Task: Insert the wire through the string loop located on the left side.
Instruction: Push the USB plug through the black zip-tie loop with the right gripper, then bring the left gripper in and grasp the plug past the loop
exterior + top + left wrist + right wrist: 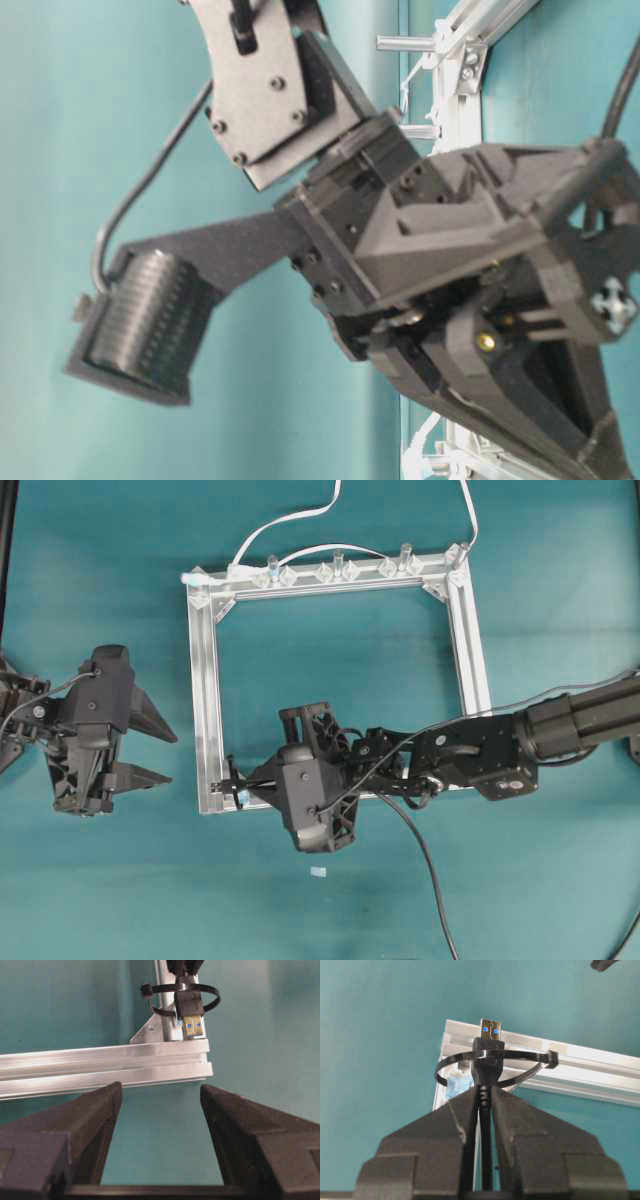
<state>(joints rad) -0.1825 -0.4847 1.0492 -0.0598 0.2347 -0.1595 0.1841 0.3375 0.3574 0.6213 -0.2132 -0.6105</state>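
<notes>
My right gripper (484, 1091) is shut on the wire (485, 1130), a thin black cable, just behind its USB plug (489, 1040). The plug's silvery tip pokes through the string loop (520, 1053), a thin dark band with a light-blue bit at its base on the aluminium frame (580, 1067). In the left wrist view the plug (191, 1015) hangs inside the loop (165, 988) beyond the frame bar (100, 1067). My left gripper (161, 1092) is open and empty, short of that bar. From overhead, the left gripper (172, 758) sits left of the frame's lower left corner and the right gripper (240, 785) is at it.
The square frame (205, 680) lies on the teal table. Clear clips (335, 572) stand on its far bar, with white cables (290, 520) running off behind. The wire's slack (430, 870) trails toward the near edge. A small white scrap (318, 872) lies near the right gripper.
</notes>
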